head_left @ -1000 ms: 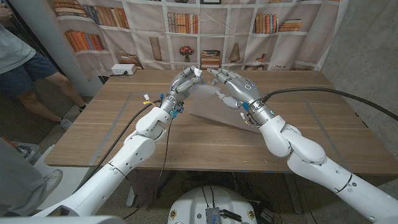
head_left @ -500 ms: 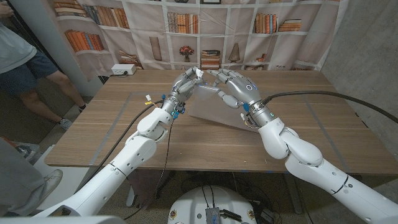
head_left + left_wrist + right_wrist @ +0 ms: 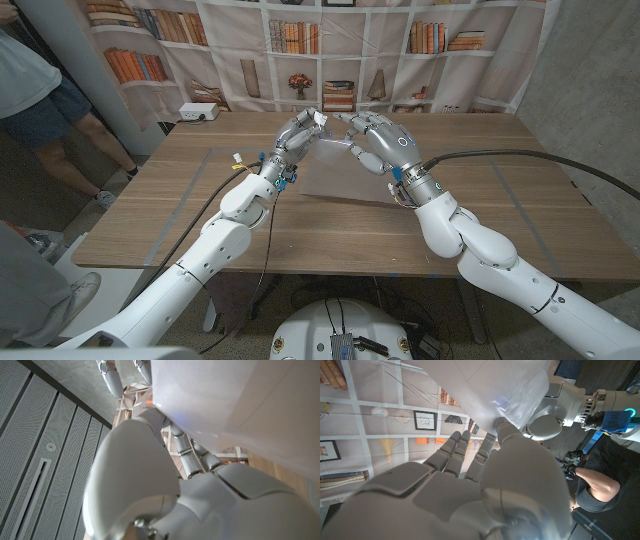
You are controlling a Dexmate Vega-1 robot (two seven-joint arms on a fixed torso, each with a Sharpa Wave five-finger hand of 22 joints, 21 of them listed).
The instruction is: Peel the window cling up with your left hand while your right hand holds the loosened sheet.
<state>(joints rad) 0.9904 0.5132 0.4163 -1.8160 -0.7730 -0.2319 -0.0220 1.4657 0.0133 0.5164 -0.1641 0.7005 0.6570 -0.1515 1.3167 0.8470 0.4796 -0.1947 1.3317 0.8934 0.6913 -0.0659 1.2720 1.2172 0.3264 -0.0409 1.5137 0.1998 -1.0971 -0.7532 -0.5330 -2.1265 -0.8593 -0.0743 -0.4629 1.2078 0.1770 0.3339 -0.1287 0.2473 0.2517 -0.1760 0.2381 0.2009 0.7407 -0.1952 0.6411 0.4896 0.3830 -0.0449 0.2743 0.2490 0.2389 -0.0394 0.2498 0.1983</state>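
— While you look at the far half of the wooden surface (image 3: 150, 215), where is your sheet?

— Your window cling (image 3: 340, 175) is lifted off the boards, a pale translucent sheet sloping down to its near edge. Your left robot hand (image 3: 297, 131) pinches the raised top corner; your right robot hand (image 3: 375, 140) is still closing just beside, fingertips almost meeting.

— What room do you have?

— Bare wood lies on both sides. A person (image 3: 45, 110) stands past the left edge.
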